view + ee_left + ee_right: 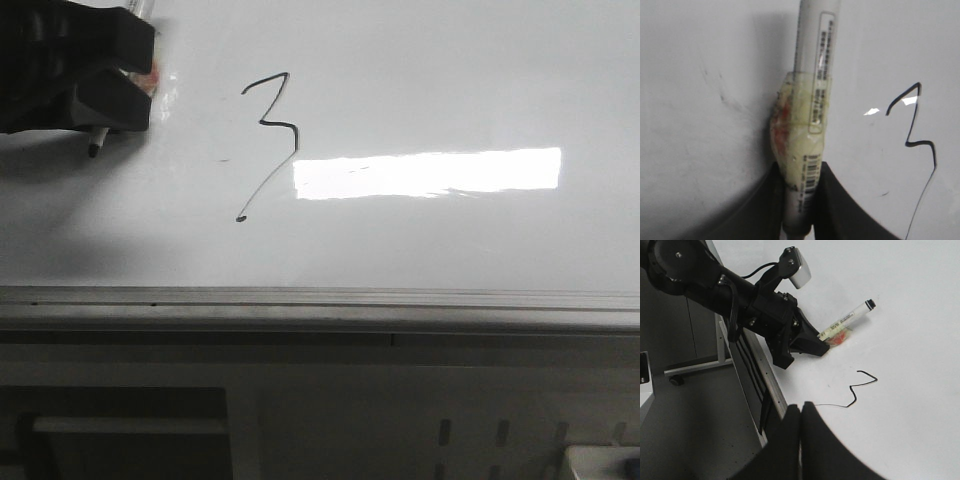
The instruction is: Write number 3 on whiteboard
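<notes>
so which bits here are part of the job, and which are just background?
Job:
- whiteboard
- number 3, already drawn
- marker, taped, held in left claw

Background:
- right claw, shut, empty
- grey frame strip
- wheeled stand on the floor

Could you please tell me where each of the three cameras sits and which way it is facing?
Front view: ahead of the robot, facing forward over the whiteboard; left hand shows.
Left wrist view: on the left arm, looking along the marker at the board.
Right wrist view: on the right arm, above its shut right hand, facing the left arm.
All share the number 3.
</notes>
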`<state>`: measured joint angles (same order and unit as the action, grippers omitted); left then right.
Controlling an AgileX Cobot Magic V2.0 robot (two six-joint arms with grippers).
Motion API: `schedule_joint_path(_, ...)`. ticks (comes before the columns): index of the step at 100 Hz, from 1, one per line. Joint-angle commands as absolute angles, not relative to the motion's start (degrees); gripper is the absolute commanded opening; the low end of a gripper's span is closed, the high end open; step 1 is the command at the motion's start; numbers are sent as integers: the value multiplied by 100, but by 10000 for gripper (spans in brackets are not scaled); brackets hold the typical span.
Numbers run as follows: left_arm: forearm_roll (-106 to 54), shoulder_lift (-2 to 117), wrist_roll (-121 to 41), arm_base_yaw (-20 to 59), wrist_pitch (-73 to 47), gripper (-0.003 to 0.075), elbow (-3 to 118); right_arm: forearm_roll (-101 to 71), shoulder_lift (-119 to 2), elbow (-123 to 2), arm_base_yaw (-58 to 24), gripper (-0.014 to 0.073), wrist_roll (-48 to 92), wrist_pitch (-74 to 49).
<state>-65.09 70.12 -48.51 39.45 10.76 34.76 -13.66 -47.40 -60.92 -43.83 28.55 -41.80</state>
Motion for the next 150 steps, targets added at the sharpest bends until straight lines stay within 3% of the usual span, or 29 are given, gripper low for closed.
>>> schedule_joint_path(1,-6674,6970,-4806,3930,1422,-20,3528,-1421,-4696,-6236,-4359,-63,2844,-3671)
schedule_joint_path(31,-6715,6970,-4806,3930,1422,-10,3528,-1421,-4708,-6236,-4359,-63,2844,-3647)
schedule_joint_path(38,-6801,6970,-4806,3930,1422,45,3528,-1445,-4708,-6236,-4359,-63,2844,-3657)
schedule_joint_path(55,-6914,6970,-4806,3930,1422,273,3528,-1475,-4708,-6236,-4359,-63,2844,-3657)
schedule_joint_path(63,-6962,6970,-4806,3930,1422,315,3528,-1485,-4708,-6236,-4359,-63,2844,-3657)
schedule_joint_path(85,-6962,6970,-4806,3930,1422,324,3528,-1528,-4708,-6236,-4359,-63,2844,-3657)
schedule_joint_path(105,-6962,6970,-4806,3930,1445,546,3528,-1565,-4708,-6236,-4359,-64,2844,-3657)
schedule_joint_path(110,-6962,6970,-4806,3930,1469,570,3528,-1565,-4708,-6236,-4359,-64,2844,-3657)
schedule_joint_path(128,-6937,6764,-4806,3930,1497,571,3574,-1565,-4708,-6236,-4359,-63,2844,-3657)
schedule_joint_path(150,-6713,5658,-4860,3930,1047,571,3619,-1565,-4697,-6236,-4359,-63,2844,-3632)
